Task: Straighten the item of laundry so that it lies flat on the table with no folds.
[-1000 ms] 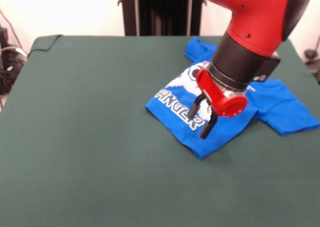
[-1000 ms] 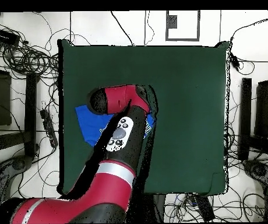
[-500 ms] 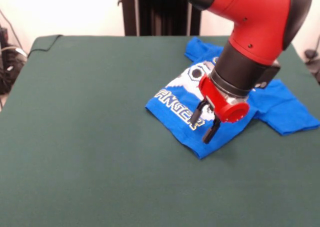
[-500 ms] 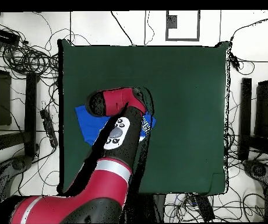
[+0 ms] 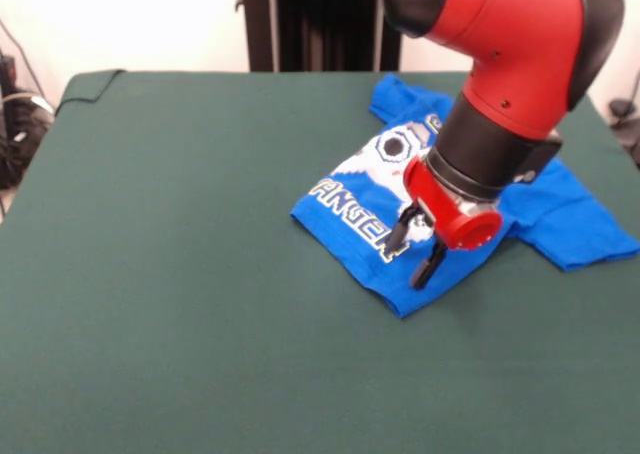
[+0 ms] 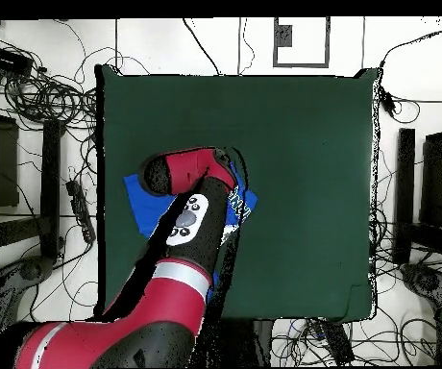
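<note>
Blue T-shirt (image 5: 350, 209) lies rumpled at center-right of frame on green table (image 5: 170, 274). Gripper (image 5: 415, 249) w/ fingers apart, nothing between them, tips over shirt's lower edge, maybe touching.

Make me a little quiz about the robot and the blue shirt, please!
1. True or false: the T-shirt lies flat on the table with no folds.
2. Where does the gripper hang in the front view? A) over the bare green cloth far from the shirt B) over the shirt's near corner, below the white lettering C) off the table's edge
3. Fill in: the gripper's two dark fingers are ____, with nothing between them.

Key:
1. False: the shirt looks bunched, with its lower part doubled over.
2. B
3. open
</note>
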